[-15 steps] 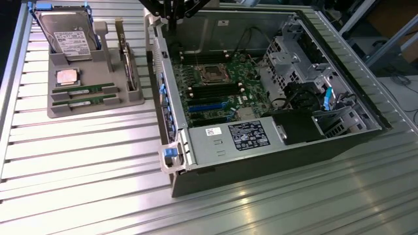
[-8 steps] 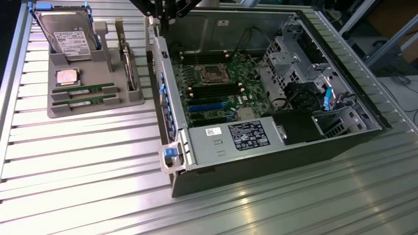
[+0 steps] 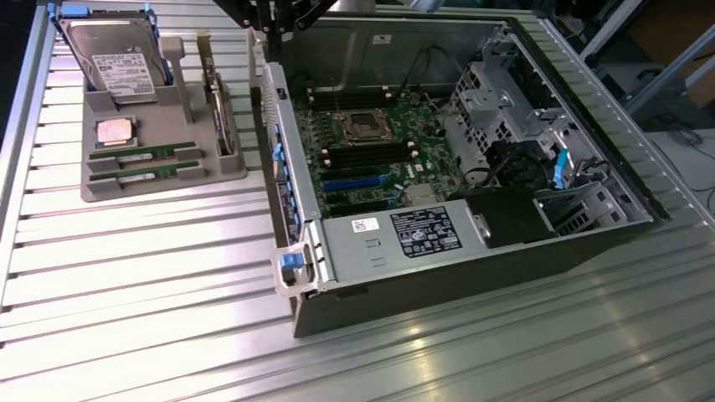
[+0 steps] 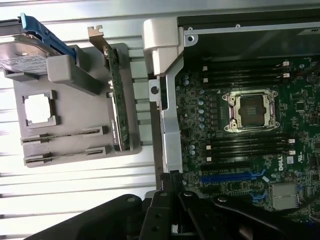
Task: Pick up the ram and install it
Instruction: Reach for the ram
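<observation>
Black gripper (image 4: 171, 182) closed, fingers together, just over silver metal edge of open PC case (image 4: 170, 135). Two thin green ram sticks (image 4: 60, 137) lie well apart from it, in grey plastic tray (image 4: 70, 112).

This is a robotics lab or test bench, not a home or an office. An open desktop computer case (image 3: 470, 280) lies on its side on a ribbed aluminium table (image 3: 146, 318), with its motherboard (image 3: 369, 159) bare (the processor socket open to view). Just beside the case, on the exterior view's left, a grey fixture tray (image 3: 112, 193) holds loose parts in fitted slots: a hard drive (image 3: 117, 63), a processor chip (image 3: 115, 131), two ram sticks (image 3: 134, 154) and an expansion card (image 3: 218, 100). Beyond the case, on the exterior view's right, are aluminium frame struts (image 3: 671, 71) and loose cables (image 3: 684, 126) on the floor.
</observation>
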Controlling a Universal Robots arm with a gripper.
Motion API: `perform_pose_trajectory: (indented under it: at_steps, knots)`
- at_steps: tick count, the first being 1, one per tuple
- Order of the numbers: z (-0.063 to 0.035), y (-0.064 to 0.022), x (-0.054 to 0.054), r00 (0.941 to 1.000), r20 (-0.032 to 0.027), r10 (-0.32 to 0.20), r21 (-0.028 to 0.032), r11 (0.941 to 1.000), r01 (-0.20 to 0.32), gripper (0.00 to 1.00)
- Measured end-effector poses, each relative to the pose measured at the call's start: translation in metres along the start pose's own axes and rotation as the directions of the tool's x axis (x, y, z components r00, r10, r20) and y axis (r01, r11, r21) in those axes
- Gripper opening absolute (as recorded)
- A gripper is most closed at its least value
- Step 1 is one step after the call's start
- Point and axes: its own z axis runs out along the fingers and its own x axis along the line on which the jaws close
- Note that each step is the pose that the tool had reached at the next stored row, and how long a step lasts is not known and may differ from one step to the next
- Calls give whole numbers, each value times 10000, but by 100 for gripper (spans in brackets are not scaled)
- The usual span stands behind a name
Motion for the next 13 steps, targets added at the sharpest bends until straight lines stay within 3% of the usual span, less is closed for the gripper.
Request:
perform_pose_trajectory:
  at_steps: [13]
  knots:
    - [-4, -12, 151, 10000, 0, 0, 0, 10000, 0, 11]
